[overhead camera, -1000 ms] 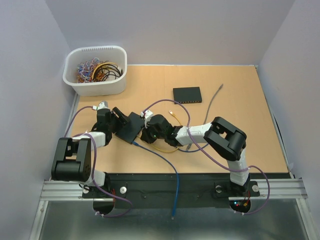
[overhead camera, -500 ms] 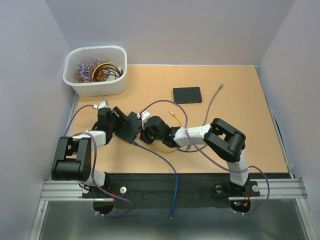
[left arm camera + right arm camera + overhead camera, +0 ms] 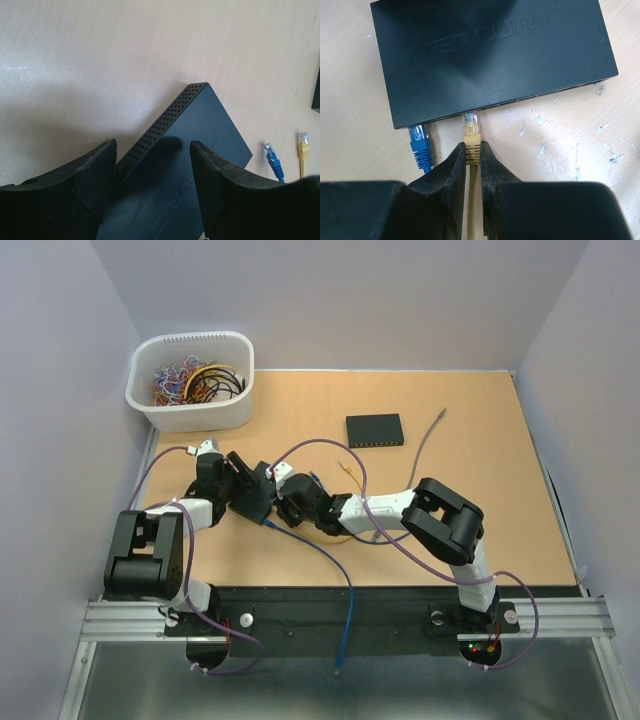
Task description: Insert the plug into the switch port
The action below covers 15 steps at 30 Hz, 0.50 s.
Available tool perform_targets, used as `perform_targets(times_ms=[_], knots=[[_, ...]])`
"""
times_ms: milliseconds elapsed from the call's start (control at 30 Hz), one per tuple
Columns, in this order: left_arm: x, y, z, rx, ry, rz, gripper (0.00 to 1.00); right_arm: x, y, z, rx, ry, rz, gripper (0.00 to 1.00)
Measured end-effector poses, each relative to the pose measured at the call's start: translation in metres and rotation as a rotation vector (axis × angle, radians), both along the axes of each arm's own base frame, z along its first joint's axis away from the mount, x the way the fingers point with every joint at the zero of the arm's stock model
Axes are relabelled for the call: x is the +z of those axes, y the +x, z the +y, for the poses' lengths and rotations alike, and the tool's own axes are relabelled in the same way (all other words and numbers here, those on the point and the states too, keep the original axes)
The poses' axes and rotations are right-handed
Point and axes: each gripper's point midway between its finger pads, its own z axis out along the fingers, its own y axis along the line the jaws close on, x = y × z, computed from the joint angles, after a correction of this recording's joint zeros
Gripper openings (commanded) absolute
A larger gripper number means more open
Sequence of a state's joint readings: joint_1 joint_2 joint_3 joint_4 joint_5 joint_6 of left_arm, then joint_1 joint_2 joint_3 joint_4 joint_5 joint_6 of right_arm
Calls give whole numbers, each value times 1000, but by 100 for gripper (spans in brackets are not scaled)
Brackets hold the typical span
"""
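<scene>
Presently left jaws close around one switch (image 3: 200, 140), right jaws pinch one yellow plug (image 3: 471, 131).

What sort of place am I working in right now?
Most likely a robotics lab test cell: a wooden tabletop boxed in by plain walls, a white bin of spare cables at its far left corner, and a network switch with patch cables laid out.
</scene>
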<state>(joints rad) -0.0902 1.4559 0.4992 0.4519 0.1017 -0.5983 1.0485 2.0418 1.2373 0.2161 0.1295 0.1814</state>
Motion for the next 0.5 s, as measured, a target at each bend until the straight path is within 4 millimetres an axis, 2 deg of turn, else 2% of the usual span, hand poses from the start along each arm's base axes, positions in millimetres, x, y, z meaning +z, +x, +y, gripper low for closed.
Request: perform_targets(times_ms=[500], knots=[[-1, 6, -2, -30, 41, 9, 66, -2, 5, 3, 27, 24, -71, 0]])
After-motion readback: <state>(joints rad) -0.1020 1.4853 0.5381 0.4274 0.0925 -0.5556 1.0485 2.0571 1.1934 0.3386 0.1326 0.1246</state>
